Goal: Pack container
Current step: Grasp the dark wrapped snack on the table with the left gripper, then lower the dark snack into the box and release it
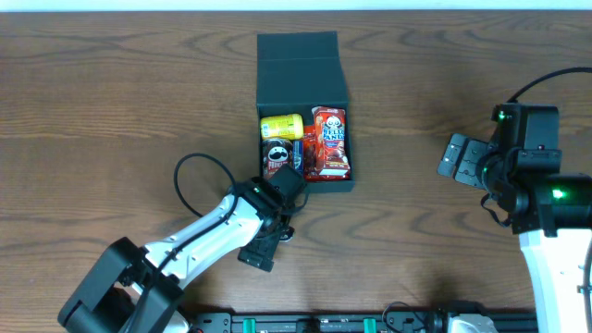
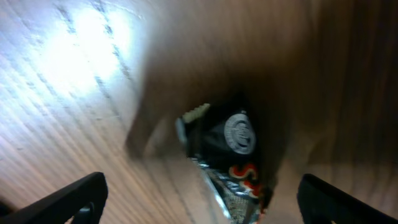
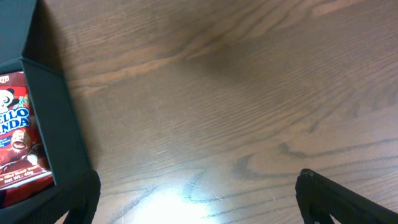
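Left hand (image 2: 202, 191), spread wide over the dark packet (image 2: 231, 144), should drop squarely and pinch its middle; the container (image 1: 298, 60) lies at twelve o'clock.

This reads as a robotics lab bench, not a home or shop. A wood-grain tabletop (image 1: 111, 83) carries one dark container (image 1: 301, 60) (snack packets inside it). Near the container's front corner reaches the left arm (image 1: 203, 231), white and black, trailing a looped black cable (image 1: 190, 180); well to the container's other side stands the right arm (image 1: 546, 213) with green indicator lights (image 1: 558, 194) lit. A black mounting rail (image 1: 324, 324) edges the table beyond the container's front.
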Available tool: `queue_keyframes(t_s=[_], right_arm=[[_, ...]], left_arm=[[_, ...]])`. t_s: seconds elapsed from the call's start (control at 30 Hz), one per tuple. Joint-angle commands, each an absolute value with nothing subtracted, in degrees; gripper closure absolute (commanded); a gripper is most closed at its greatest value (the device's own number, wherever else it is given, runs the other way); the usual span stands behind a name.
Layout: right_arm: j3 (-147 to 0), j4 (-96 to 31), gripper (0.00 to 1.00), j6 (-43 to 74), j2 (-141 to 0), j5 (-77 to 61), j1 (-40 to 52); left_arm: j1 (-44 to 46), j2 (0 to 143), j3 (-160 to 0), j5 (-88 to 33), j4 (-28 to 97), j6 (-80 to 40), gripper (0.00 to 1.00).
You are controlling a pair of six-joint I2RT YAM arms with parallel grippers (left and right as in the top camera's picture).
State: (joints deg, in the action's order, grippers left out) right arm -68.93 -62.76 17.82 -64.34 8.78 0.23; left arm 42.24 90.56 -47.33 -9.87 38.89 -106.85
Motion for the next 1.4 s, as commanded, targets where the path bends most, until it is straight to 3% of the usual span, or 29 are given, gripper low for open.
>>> queue_keyframes(t_s=[0.0, 0.1, 0.17, 0.27, 0.33, 0.53, 0.6, 0.93, 1.17, 1.37], right_arm=[[-68.8, -62.8, 0.01, 18.3, -64.1, 8.7, -0.2], [-68.8, -63.0, 0.01, 18.2, -64.1, 8.7, -0.2], [-68.8, -63.2, 0.01, 18.2, -64.1, 8.7, -0.2], [-68.8, -63.2, 0.01, 18.2, -64.1, 8.7, -0.2], [-68.8, -63.2, 0.01, 18.2, -64.1, 8.7, -0.2], [-68.8, -63.2, 0.01, 18.2, -64.1, 8.7, -0.2], [-68.8, -63.2, 0.01, 18.2, -64.1, 8.8, -0.2], [-68.8, -62.9, 0.01, 18.2, -64.1, 8.8, -0.2], [-68.8, -62.6, 0.01, 18.2, -64.1, 8.8, -0.2], [-68.8, -62.3, 0.01, 18.2, -64.1, 8.8, -0.2]], left_arm=[[42.0, 91.5, -46.9, -7.6, 38.2, -107.6, 0.08], [42.0, 92.3, -46.9, -7.1, 37.7, -107.6, 0.16], [42.0, 92.6, -46.9, -7.1, 37.2, -107.6, 0.3], [42.0, 92.6, -46.9, -7.1, 37.2, -107.6, 0.41], [42.0, 92.6, -46.9, -7.1, 37.1, -107.6, 0.57], [42.0, 92.6, -46.9, -7.1, 36.9, -107.5, 0.8], [42.0, 92.6, -46.9, -7.6, 36.9, -106.9, 0.94], [42.1, 87.4, -49.0, -11.8, 36.2, -91.0, 0.94], [44.7, 74.5, -52.7, -14.2, 36.2, -68.5, 0.94], [44.8, 74.5, -64.8, -13.4, 50.1, -47.0, 0.94]])
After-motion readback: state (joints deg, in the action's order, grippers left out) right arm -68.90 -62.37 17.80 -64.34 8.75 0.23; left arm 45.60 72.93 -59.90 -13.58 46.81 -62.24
